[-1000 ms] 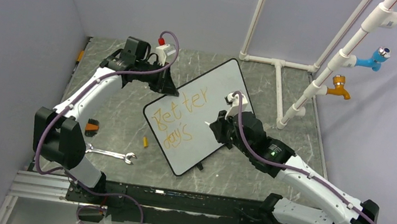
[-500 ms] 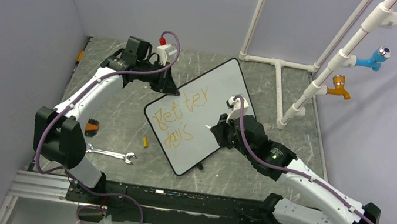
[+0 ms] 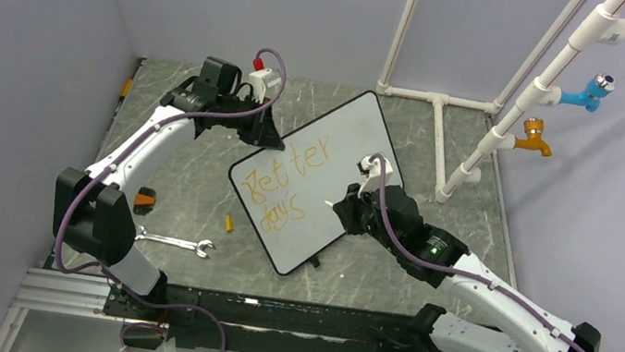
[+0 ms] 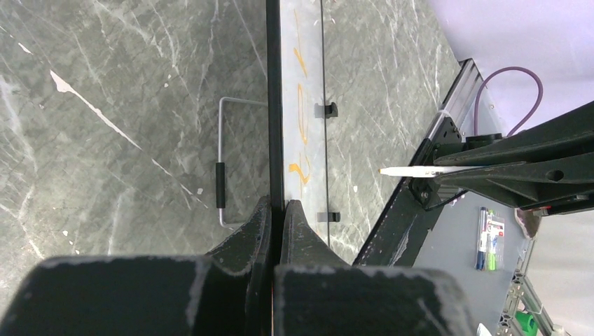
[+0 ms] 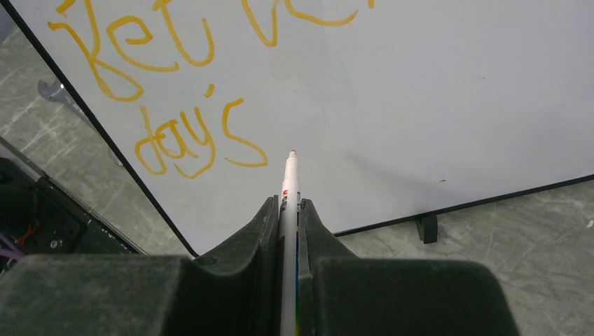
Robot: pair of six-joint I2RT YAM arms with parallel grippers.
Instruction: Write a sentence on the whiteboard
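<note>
The whiteboard (image 3: 354, 136) stands tilted on the table and shows edge-on in the left wrist view (image 4: 302, 84). My left gripper (image 3: 269, 139) (image 4: 279, 204) is shut on its black frame at the upper left edge. The sentence (image 3: 283, 189) (image 5: 189, 136) reads "Better days" in orange, in two lines. My right gripper (image 3: 345, 211) (image 5: 288, 204) is shut on a white marker (image 5: 290, 178) (image 4: 413, 170). The marker's tip points at bare board just right of "days". In the left wrist view the tip hangs a little off the board's face.
A wrench (image 3: 175, 242), a small orange cap (image 3: 229, 222) and an orange-black piece (image 3: 144, 200) lie left of the board. A white pipe frame (image 3: 450, 103) with a blue tap (image 3: 591, 90) and an orange tap (image 3: 535, 134) stands at the back right. Two black clips (image 4: 326, 110) edge the board.
My right gripper has drifted slightly toward the near right with the marker. The lettering and the left gripper are unchanged.
</note>
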